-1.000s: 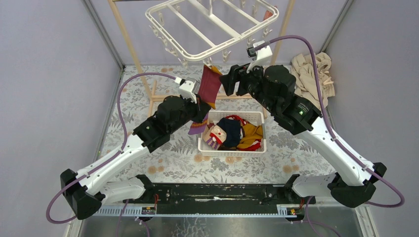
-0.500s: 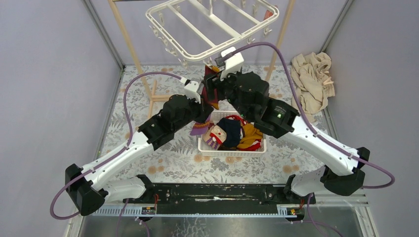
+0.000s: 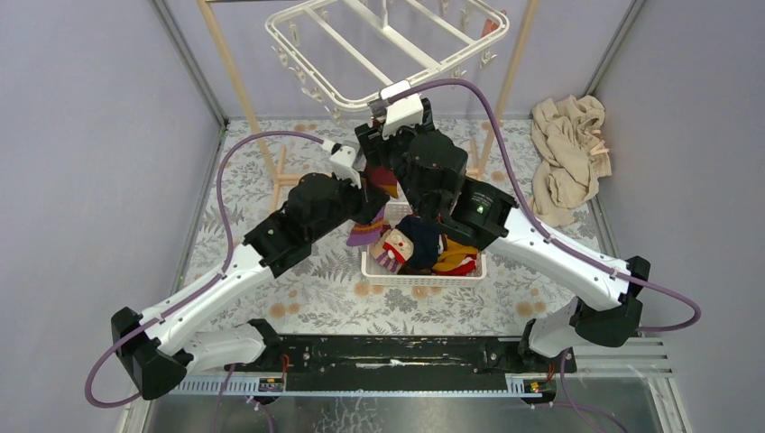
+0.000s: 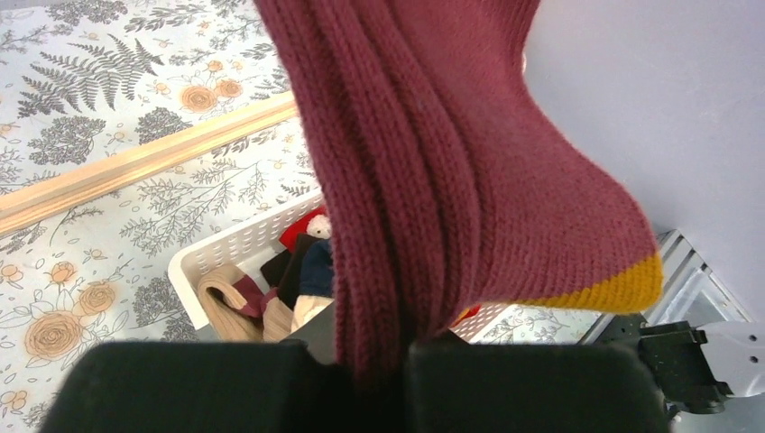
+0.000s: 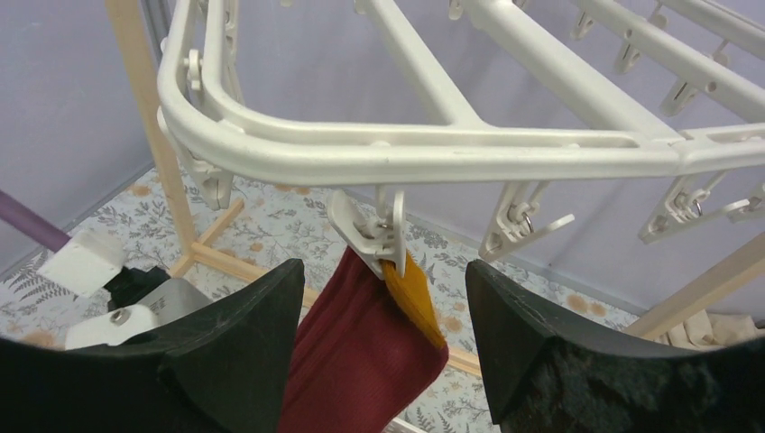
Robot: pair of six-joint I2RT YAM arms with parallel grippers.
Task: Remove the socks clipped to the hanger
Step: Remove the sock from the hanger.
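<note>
A maroon sock with a mustard end hangs from a white clip at the near corner of the white hanger. My right gripper is open, one finger on each side of the sock just below that clip, touching nothing. Lower down, my left gripper is shut on the same sock, which rises from its jaws. From above, the sock is mostly hidden between the two wrists under the hanger. A bit of red shows at the hanger's far right corner.
A white perforated basket with several loose socks sits on the floral cloth just below the grippers. The wooden pole frame stands on both sides of the hanger. A crumpled beige cloth lies at the right wall.
My right arm has swung left and up, from right of the sock to around its clip. The left gripper has kept its hold in nearly the same place.
</note>
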